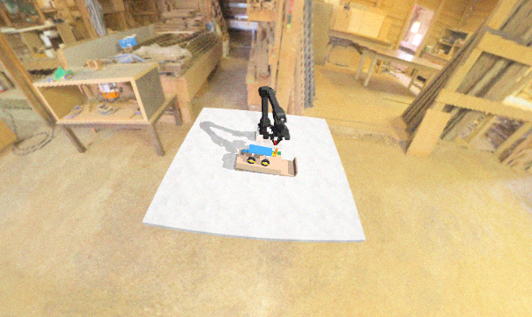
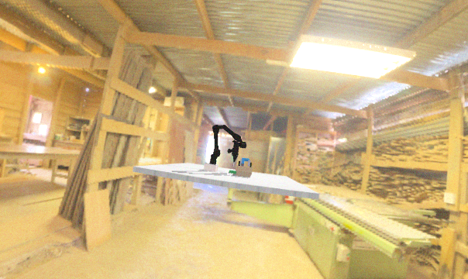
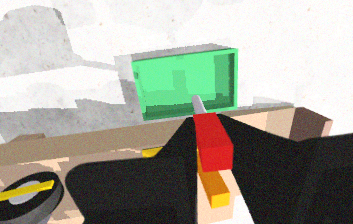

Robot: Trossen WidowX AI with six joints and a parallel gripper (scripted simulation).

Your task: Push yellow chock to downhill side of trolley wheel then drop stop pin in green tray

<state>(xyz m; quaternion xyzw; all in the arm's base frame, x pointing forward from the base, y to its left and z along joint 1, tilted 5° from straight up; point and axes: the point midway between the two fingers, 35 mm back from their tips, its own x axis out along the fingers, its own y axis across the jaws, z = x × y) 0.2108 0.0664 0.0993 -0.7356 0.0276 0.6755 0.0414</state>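
My gripper (image 3: 203,122) (image 1: 275,141) is shut on the red-headed stop pin (image 3: 213,139) (image 1: 275,142). Its grey shaft (image 3: 198,104) points toward the green tray (image 3: 177,85) (image 1: 278,152), which lies on the white table beyond the ramp. The pin hangs in the air over the ramp's edge, short of the tray. The blue trolley (image 1: 259,151) (image 2: 245,160) stands on the wooden ramp (image 1: 280,167) (image 3: 102,137). One of its black wheels with a yellow hub (image 3: 24,195) shows at the lower left of the wrist view. The chock's orange handle (image 3: 213,186) (image 1: 275,151) shows under the pin, below my fingers.
The ramp has a raised brown end block (image 3: 309,124) (image 1: 294,166). The white table top (image 1: 248,207) (image 2: 265,184) carries everything. The arm's base (image 2: 210,167) stands at the table's far side.
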